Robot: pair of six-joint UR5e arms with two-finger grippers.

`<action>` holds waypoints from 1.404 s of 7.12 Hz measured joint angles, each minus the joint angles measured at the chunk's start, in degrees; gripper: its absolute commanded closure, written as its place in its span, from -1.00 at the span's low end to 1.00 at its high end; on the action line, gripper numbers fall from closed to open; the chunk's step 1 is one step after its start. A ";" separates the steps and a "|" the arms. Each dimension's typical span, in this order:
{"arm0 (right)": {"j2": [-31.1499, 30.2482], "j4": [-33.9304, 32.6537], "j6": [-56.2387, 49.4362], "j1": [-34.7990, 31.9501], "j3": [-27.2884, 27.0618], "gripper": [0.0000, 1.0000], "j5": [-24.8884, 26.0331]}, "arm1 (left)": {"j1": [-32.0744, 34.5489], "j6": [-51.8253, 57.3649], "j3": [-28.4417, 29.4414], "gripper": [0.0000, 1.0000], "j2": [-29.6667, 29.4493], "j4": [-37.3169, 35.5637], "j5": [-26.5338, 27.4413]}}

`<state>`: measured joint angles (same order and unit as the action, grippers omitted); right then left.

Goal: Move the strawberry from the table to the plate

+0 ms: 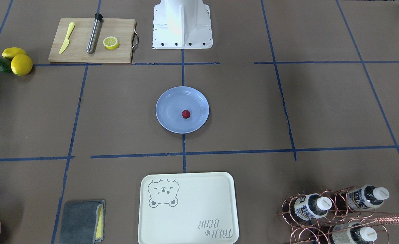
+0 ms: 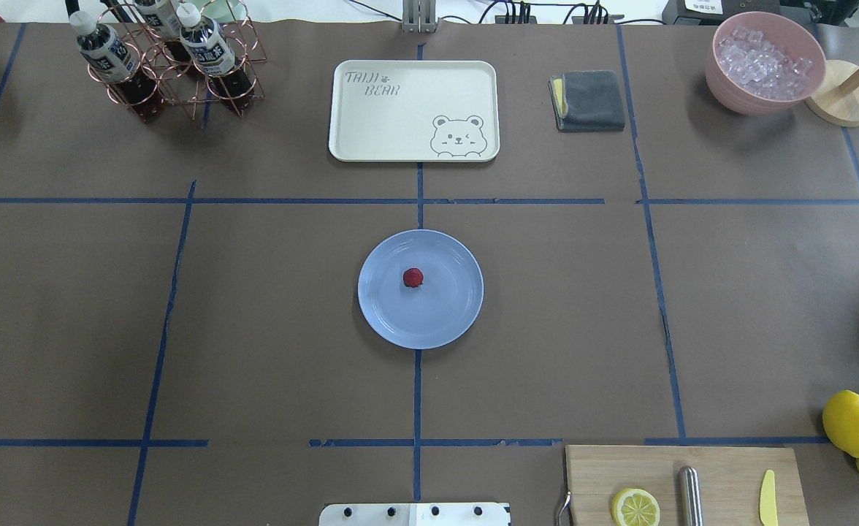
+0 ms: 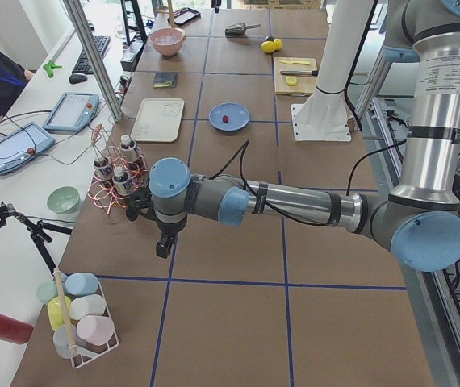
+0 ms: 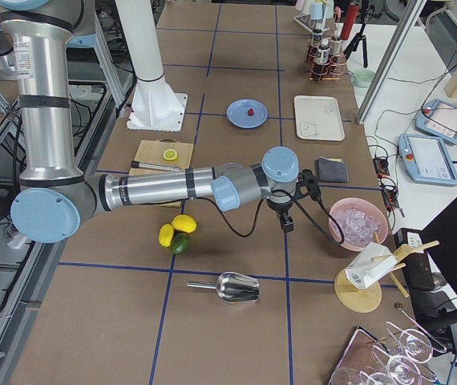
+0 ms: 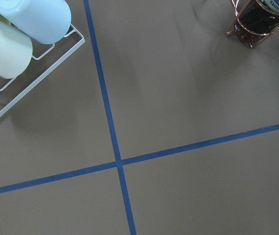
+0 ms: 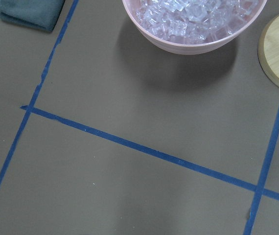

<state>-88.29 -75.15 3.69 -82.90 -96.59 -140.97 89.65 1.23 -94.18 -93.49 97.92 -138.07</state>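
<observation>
The dark-red strawberry (image 1: 186, 114) (image 2: 413, 277) lies inside the light-blue plate (image 1: 171, 119) (image 2: 445, 315), near its middle, on the brown table (image 2: 269, 321). Neither arm shows in the front or overhead views. In the exterior left view my left gripper (image 3: 164, 242) hangs over the table beside the bottle rack, far from the plate (image 3: 236, 112). My right gripper (image 4: 287, 224) shows in the exterior right view, next to the ice bowl. I cannot tell whether either one is open or shut. The wrist views show mostly table and tape.
A cream bear tray (image 2: 413, 109) and a grey cloth (image 2: 589, 99) lie beyond the plate. A copper bottle rack (image 2: 170, 62) stands far left and a pink ice bowl (image 2: 764, 62) far right. A cutting board (image 2: 681, 486) and lemons (image 2: 852, 424) sit near right.
</observation>
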 measured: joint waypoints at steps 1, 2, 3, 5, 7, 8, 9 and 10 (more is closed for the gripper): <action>-0.07 -0.13 -0.01 -0.01 -0.06 -1.00 -0.21 | 0.01 0.00 -0.02 -1.00 0.03 0.00 0.04; -0.55 -0.49 -0.04 -0.15 0.13 -1.00 -0.10 | 0.05 0.00 0.01 -1.00 0.08 -0.05 0.19; -1.51 -0.80 -0.02 -0.46 0.28 -1.00 0.07 | 0.07 0.00 0.31 -1.00 0.14 -0.12 0.47; -4.10 -1.39 0.05 -1.69 0.59 -1.00 1.98 | 0.08 0.02 1.99 -1.00 0.23 -1.07 1.49; -4.91 -6.45 0.08 -3.56 0.63 -1.00 3.58 | 0.04 0.26 2.55 -1.00 -0.08 -6.84 4.78; -4.90 -9.49 0.09 -4.25 0.62 -1.00 3.66 | -0.07 0.46 2.65 -1.00 -0.40 -10.00 5.55; -4.89 -11.80 0.11 -4.69 0.62 -1.00 3.55 | -0.15 0.61 2.61 -1.00 -0.46 -12.01 5.81; -4.92 -13.11 0.15 -4.93 0.61 -1.00 3.42 | -0.16 0.67 2.42 -1.00 -0.29 -12.96 5.86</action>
<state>-93.21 -88.26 3.84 -87.84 -95.97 -137.55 89.49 1.90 -91.76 -93.78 84.95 -132.20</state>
